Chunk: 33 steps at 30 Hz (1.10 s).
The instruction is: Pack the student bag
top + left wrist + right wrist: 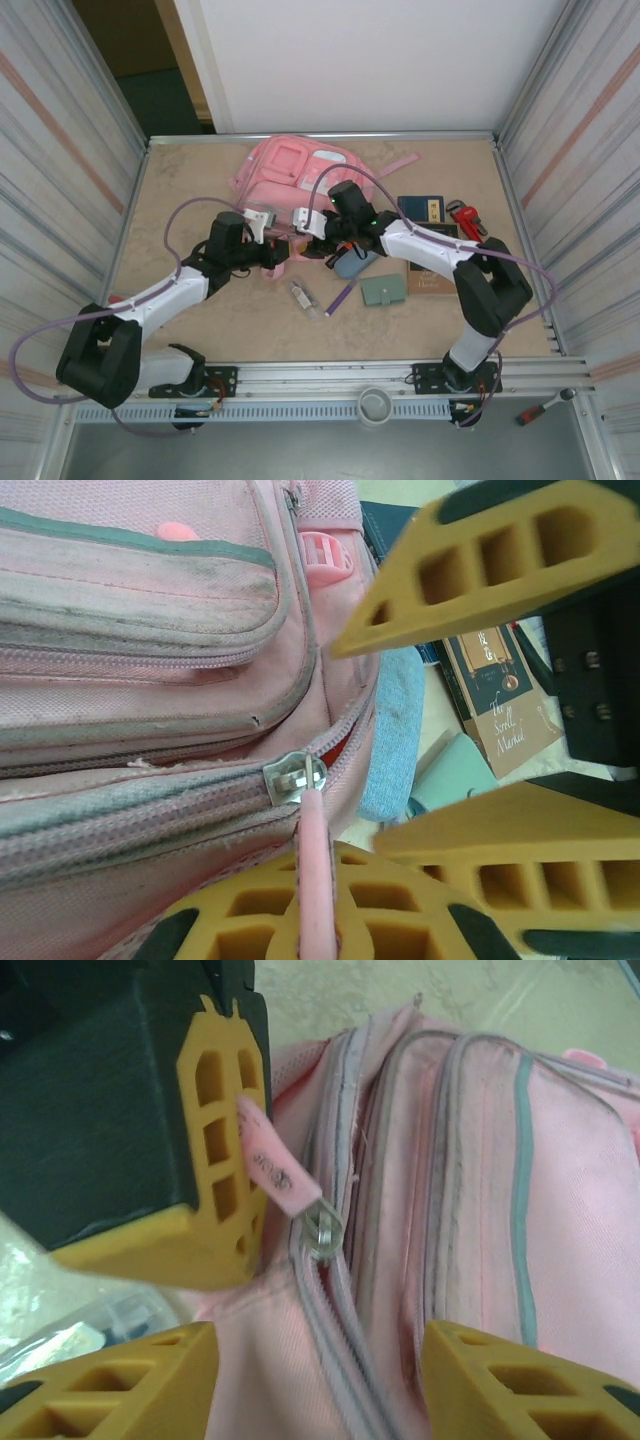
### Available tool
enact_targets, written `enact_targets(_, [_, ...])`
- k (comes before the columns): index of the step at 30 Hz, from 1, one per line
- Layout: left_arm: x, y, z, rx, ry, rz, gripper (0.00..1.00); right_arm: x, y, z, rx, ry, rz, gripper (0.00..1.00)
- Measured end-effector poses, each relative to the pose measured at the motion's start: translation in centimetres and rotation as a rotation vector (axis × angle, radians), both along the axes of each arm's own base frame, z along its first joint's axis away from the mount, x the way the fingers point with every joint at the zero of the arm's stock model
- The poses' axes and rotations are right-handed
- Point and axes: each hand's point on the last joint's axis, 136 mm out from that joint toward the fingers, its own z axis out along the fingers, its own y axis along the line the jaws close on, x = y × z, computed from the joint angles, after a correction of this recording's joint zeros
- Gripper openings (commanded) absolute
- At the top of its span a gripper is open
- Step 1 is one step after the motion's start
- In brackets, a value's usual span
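The student bag [290, 168], a large pink backpack, lies at the back middle of the table. My left gripper [272, 224] is at its near edge, shut on the pink zip pull tab [316, 880]. The tab hangs from the metal slider [295, 777] of the main zip. From the right wrist view, the same tab [268, 1165] runs from the slider [325, 1232] into the left gripper's yellow fingers [222, 1150]. My right gripper [315, 1380] is open, one finger on each side of the zip seam and the pink fabric beside it. In the top view the right gripper [312, 222] meets the left one at the bag.
Right of the grippers lie a grey-blue pouch [352, 262], a teal wallet [384, 290], a brown book [425, 280], a blue book [420, 208] and a red wrench [465, 217]. A purple pen [340, 298] and a small clear bottle [300, 293] lie nearer the front.
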Motion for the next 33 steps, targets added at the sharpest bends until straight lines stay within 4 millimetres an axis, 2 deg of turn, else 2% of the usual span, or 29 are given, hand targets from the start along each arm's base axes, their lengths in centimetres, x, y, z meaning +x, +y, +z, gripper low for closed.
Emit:
enact_targets(3, [-0.1, 0.1, -0.1, 0.006, 0.005, 0.004, 0.0, 0.5, 0.6, -1.3, -0.016, 0.013, 0.0, 0.14])
enact_targets(5, [-0.2, 0.4, -0.3, 0.016, 0.009, 0.012, 0.0, 0.5, 0.5, -1.5, -0.02, 0.016, 0.0, 0.08])
enact_targets(7, [-0.3, 0.7, -0.1, 0.024, 0.005, 0.027, 0.0, 0.6, 0.3, -1.4, -0.014, 0.006, -0.004, 0.05])
enact_targets(10, [-0.2, 2.0, 0.1, 0.027, 0.0, 0.067, 0.0, 0.7, -1.3, -1.1, -0.012, -0.023, -0.023, 0.03])
enact_targets(15, [0.2, 5.2, -0.7, 0.037, 0.007, 0.178, 0.0, 2.8, -6.1, -1.5, -0.045, -0.06, -0.103, 0.04])
enact_targets(17, [0.1, 5.9, -1.3, 0.046, 0.017, 0.201, 0.0, 3.4, -6.9, -1.6, -0.056, -0.071, -0.117, 0.08])
enact_targets(20, [0.0, 5.8, -1.2, 0.039, 0.019, 0.205, 0.0, 3.8, -7.2, -1.7, -0.086, -0.095, -0.128, 0.32])
enact_targets(23, [-0.5, 4.7, -0.7, 0.025, 0.002, 0.166, 0.0, 4.0, -6.9, -1.5, -0.104, -0.103, -0.147, 0.55])
enact_targets(25, [-1.0, 3.7, -0.4, 0.011, -0.004, 0.124, 0.0, 3.4, -6.6, -1.3, -0.099, -0.091, -0.144, 0.65])
enact_targets(28, [-1.7, 2.5, -0.2, -0.012, 0.0, 0.065, 0.0, 1.6, -5.1, -0.3, -0.07, -0.071, -0.112, 0.68])
enact_targets(33, [-2.6, 0.8, -0.1, -0.042, 0.013, -0.015, 0.0, -1.4, -1.2, 1.8, -0.003, -0.048, -0.002, 0.65])
